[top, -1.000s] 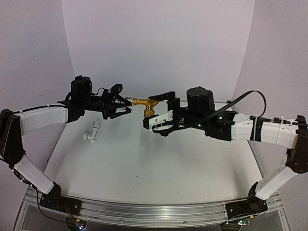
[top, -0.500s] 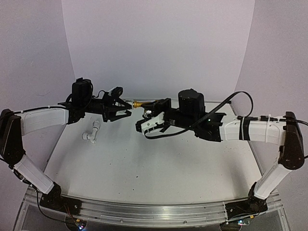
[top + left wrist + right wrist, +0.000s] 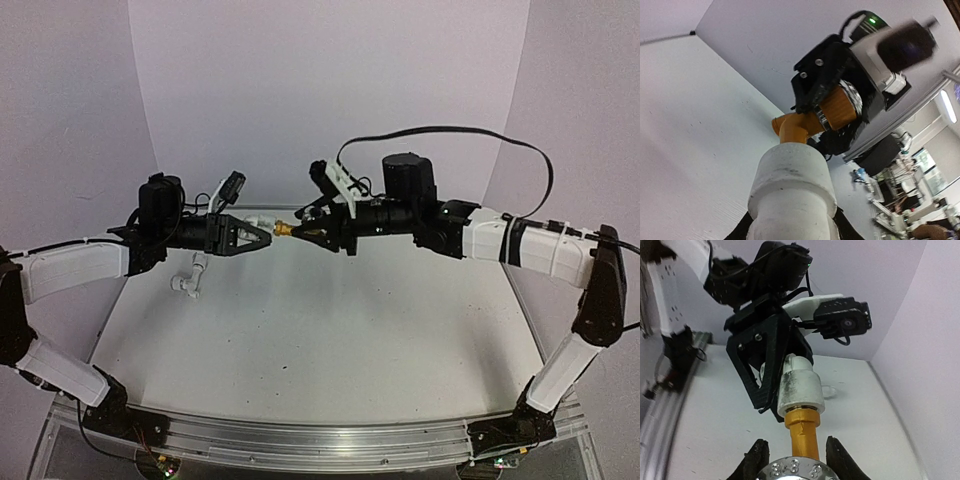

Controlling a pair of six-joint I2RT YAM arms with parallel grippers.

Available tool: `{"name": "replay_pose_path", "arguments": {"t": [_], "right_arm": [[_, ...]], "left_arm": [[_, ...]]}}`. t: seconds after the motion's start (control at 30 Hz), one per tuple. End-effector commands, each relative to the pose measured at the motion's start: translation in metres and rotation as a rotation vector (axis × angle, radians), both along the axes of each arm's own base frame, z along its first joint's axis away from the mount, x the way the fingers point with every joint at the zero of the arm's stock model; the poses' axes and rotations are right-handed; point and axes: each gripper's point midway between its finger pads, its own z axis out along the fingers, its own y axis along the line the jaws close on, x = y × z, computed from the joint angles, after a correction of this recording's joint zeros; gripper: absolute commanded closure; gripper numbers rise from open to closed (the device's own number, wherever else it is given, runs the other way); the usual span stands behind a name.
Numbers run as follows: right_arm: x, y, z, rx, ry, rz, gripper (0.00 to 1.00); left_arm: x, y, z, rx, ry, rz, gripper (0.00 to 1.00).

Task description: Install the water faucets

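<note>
My right gripper [image 3: 304, 228] is closed narrowly on the yellow-gold metal faucet [image 3: 802, 432], one finger [image 3: 756, 460] on each side of its silvery end. The faucet's gold stem meets the end of a stubby white cylindrical pipe fitting [image 3: 799, 390]. My left gripper [image 3: 264, 233] clamps that fitting between partly closed jaws. Both parts are held in the air above the white table [image 3: 320, 340]. The white plastic faucet [image 3: 190, 275] lies on the table beside my left arm, apart from both grippers.

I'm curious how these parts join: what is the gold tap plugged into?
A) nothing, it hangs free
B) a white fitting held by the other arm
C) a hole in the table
B: the gold tap runs straight into the white fitting clamped in the left gripper.
</note>
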Motion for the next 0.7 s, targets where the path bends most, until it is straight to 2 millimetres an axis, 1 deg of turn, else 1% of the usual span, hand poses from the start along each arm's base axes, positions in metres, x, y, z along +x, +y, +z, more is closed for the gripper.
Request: {"name": "replay_pose_path", "arguments": {"t": [0.0, 0.03, 0.07, 0.1, 0.13, 0.17, 0.2, 0.23, 0.3, 0.33, 0.37, 0.43, 0.47, 0.5, 0.53, 0.57, 0.6, 0.63, 0.67], "right_arm": [[0.018, -0.001, 0.019, 0.212, 0.985, 0.057, 1.00], [0.023, 0.004, 0.011, 0.212, 1.104, 0.076, 1.00], [0.026, 0.008, 0.004, 0.207, 1.363, 0.081, 1.00], [0.031, 0.012, -0.004, 0.221, 1.506, 0.123, 1.00], [0.029, 0.011, -0.006, 0.226, 1.575, 0.155, 1.00], [0.032, 0.007, -0.004, 0.276, 1.698, 0.182, 1.00], [0.039, -0.001, -0.008, 0.326, 1.725, 0.201, 0.92], [0.046, -0.007, -0.014, 0.347, 1.757, 0.177, 0.81], [0.064, -0.026, -0.026, 0.401, 1.758, 0.104, 0.70], [0.073, -0.037, -0.033, 0.432, 1.730, 0.053, 0.59], [0.080, -0.047, -0.040, 0.449, 1.718, 0.005, 0.55], [0.094, -0.062, -0.052, 0.434, 1.586, -0.111, 0.45], [0.098, -0.066, -0.067, 0.369, 1.540, -0.216, 0.41], [0.101, -0.070, -0.064, 0.370, 1.490, -0.257, 0.40], [0.105, -0.078, -0.070, 0.244, 1.263, -0.425, 0.33], [0.105, -0.082, -0.072, 0.166, 1.142, -0.490, 0.31], [0.103, -0.087, -0.064, 0.130, 1.037, -0.521, 0.30], [0.106, -0.092, -0.060, 0.090, 0.903, -0.551, 0.29], [0.096, -0.097, -0.043, 0.064, 0.750, -0.551, 0.26]], "left_arm": [[-0.042, 0.012, 0.034, -0.108, -0.633, -0.131, 1.00], [-0.049, 0.012, 0.036, -0.124, -0.686, -0.161, 1.00], [-0.063, 0.014, 0.038, -0.155, -0.721, -0.225, 1.00], [-0.069, 0.016, 0.040, -0.172, -0.743, -0.256, 1.00], [-0.073, 0.017, 0.042, -0.185, -0.747, -0.281, 1.00], [-0.078, 0.018, 0.044, -0.198, -0.743, -0.311, 1.00], [-0.080, 0.020, 0.044, -0.204, -0.726, -0.330, 1.00], [-0.082, 0.020, 0.045, -0.205, -0.706, -0.340, 1.00], [-0.089, 0.023, 0.045, -0.212, -0.665, -0.376, 1.00], [-0.091, 0.024, 0.045, -0.206, -0.634, -0.375, 1.00], [-0.093, 0.025, 0.044, -0.201, -0.612, -0.373, 1.00], [-0.092, 0.025, 0.045, -0.180, -0.542, -0.338, 1.00], [-0.089, 0.025, 0.046, -0.166, -0.501, -0.305, 1.00], [-0.085, 0.024, 0.047, -0.159, -0.491, -0.279, 1.00], [-0.082, 0.023, 0.050, -0.147, -0.419, -0.252, 1.00], [-0.081, 0.023, 0.052, -0.143, -0.381, -0.253, 1.00], [-0.079, 0.022, 0.053, -0.139, -0.353, -0.246, 1.00], [-0.074, 0.021, 0.054, -0.131, -0.304, -0.226, 1.00], [-0.065, 0.019, 0.056, -0.121, -0.240, -0.199, 1.00]]}}
